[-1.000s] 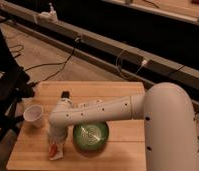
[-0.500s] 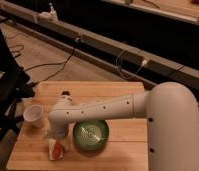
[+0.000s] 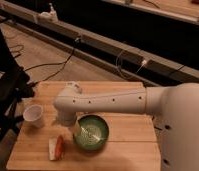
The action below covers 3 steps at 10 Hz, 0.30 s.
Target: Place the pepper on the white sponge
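Dim, warm light; soft blur throughout.

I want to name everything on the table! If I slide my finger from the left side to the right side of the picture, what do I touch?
White cup → pepper lying on the white sponge → green bowl. The gripper hangs at the bowl's left edge, just right of the pepper.
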Tool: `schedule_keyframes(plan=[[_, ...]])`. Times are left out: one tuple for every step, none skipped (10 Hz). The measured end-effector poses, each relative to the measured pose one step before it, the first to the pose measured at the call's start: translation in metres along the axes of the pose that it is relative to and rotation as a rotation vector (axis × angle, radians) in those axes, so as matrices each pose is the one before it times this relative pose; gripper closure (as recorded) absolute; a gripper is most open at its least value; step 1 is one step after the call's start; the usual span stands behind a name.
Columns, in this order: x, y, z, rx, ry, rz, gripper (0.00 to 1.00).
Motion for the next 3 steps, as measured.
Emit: schedule_keyframes(plan=[[-0.00026,0.00011,0.00032,-0.00029,-0.00124,0.00025,0.23],[-0.00185,-0.00160,0.00052,0.00021,-0.00245,-0.00360,0.23],[0.00142,0.00106,-0.00041,0.00029,0.00221,0.00234,0.23]])
